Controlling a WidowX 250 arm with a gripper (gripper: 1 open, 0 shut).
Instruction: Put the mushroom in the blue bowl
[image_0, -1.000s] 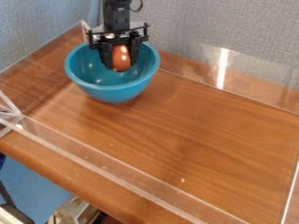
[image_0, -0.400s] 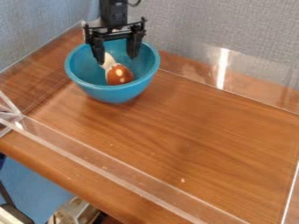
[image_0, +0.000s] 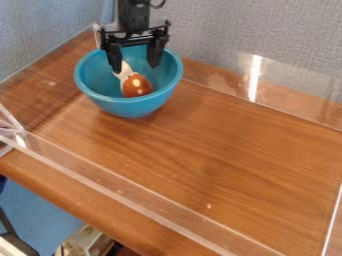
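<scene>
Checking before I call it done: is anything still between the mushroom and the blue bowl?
Nothing visible. The mushroom already lies inside the blue bowl, on its side. The pincer hangs open just above it, holding nothing.

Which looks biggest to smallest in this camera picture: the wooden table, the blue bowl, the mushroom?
1. Wooden table
2. Blue bowl
3. Mushroom, lying inside the bowl

No close calls here.
</scene>
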